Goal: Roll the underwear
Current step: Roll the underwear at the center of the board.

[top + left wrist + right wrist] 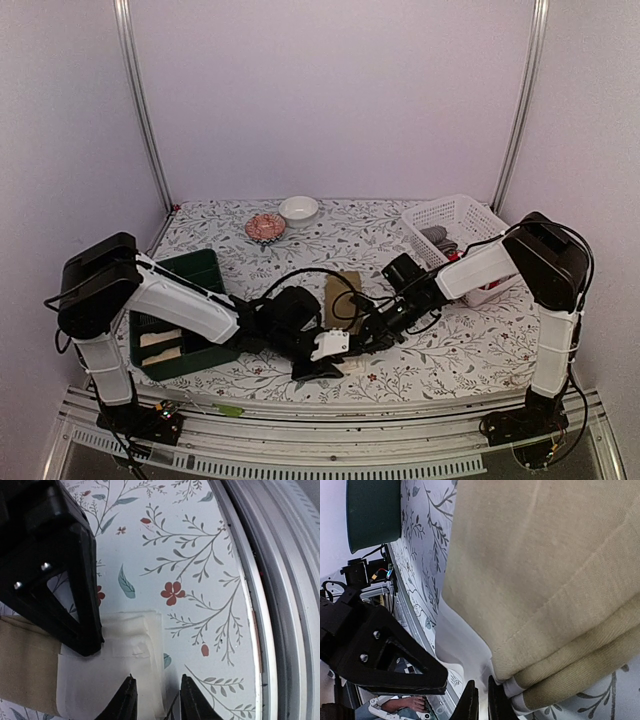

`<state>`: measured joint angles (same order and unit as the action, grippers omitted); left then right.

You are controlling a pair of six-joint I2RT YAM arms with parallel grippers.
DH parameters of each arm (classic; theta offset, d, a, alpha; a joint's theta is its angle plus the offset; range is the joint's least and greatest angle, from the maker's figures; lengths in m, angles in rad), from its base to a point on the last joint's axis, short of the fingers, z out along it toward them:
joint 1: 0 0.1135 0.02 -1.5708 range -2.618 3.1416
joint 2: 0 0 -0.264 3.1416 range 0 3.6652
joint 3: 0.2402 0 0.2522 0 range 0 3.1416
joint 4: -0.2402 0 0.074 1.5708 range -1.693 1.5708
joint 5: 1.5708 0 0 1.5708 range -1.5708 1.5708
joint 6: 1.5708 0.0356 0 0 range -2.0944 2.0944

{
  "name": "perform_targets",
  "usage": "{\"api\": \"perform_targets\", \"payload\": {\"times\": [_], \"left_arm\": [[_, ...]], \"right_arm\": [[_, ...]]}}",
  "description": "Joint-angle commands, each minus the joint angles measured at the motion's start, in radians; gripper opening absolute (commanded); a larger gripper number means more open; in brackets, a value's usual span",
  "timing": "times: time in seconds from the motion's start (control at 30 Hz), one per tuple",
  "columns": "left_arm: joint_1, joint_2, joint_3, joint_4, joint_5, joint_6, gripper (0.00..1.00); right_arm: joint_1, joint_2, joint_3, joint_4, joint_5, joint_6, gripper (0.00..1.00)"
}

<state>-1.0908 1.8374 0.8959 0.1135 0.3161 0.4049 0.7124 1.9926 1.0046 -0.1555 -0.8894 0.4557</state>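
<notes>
Khaki-tan cloth underwear (345,290) lying mid floral table (450,340), cream cloth layer (135,645) beneath. Looks light, floppy; probably pinch folded hem. Left fingers (125,702) part-open astride cream edge, right fingers (470,702) nearly closed, grip unclear.

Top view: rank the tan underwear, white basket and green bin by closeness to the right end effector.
1. Tan underwear, right beside it, table centre.
2. White basket, back right.
3. Green bin, far left.

Khaki-tan underwear (545,580): flat on worktop (350,235), centre-front. Near edge folded into a double layer; white layer (125,665) shows beneath. Cream pieces (160,345) lie in green bin (190,262), left.
</notes>
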Motion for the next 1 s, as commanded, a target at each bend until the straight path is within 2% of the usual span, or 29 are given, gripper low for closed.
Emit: {"api": "perform_targets", "payload": {"times": [0.0,0.1,0.2,0.3,0.37,0.5,0.57,0.6,0.63,0.67,0.77,0.83,0.97], "left_arm": [[-0.017,0.054,0.011,-0.042,-0.001,0.053,0.31],[-0.017,0.083,0.012,-0.065,-0.022,0.063,0.29],[-0.017,0.099,0.017,-0.093,-0.019,0.067,0.21],[-0.017,0.098,0.019,-0.108,-0.006,0.065,0.06],[-0.018,0.097,0.024,-0.117,-0.003,0.063,0.00],[-0.014,0.099,0.050,-0.144,-0.010,0.048,0.00],[-0.010,0.092,0.061,-0.159,0.009,0.043,0.00],[-0.006,0.085,0.066,-0.165,0.020,0.038,0.00],[-0.003,0.077,0.072,-0.174,0.036,0.033,0.00],[0.003,0.069,0.078,-0.180,0.055,0.027,0.00],[0.035,0.047,0.099,-0.201,0.124,0.006,0.00],[0.053,0.045,0.125,-0.230,0.170,0.000,0.00],[0.096,0.066,0.194,-0.295,0.247,-0.003,0.00]], "right_arm": [[0.001,-0.008,-0.006,-0.019,0.026,-0.027,0.11],[-0.002,-0.036,-0.004,-0.029,0.038,-0.033,0.14],[-0.011,-0.109,-0.019,-0.028,0.072,-0.055,0.18],[-0.031,-0.218,-0.063,0.004,0.145,-0.077,0.31],[-0.054,-0.303,-0.107,0.044,0.202,-0.083,0.37],[-0.083,-0.491,-0.216,0.182,0.291,-0.076,0.48],[-0.083,-0.577,-0.258,0.260,0.322,-0.074,0.61],[-0.083,-0.609,-0.280,0.303,0.351,-0.065,0.73],[-0.086,-0.648,-0.296,0.337,0.397,-0.038,0.93],[-0.088,-0.672,-0.310,0.359,0.413,-0.012,1.00],[-0.140,-0.712,-0.356,0.441,0.360,0.028,0.99],[-0.146,-0.706,-0.338,0.400,0.317,-0.001,1.00],[-0.140,-0.714,-0.347,0.331,0.302,-0.131,0.87]]}}
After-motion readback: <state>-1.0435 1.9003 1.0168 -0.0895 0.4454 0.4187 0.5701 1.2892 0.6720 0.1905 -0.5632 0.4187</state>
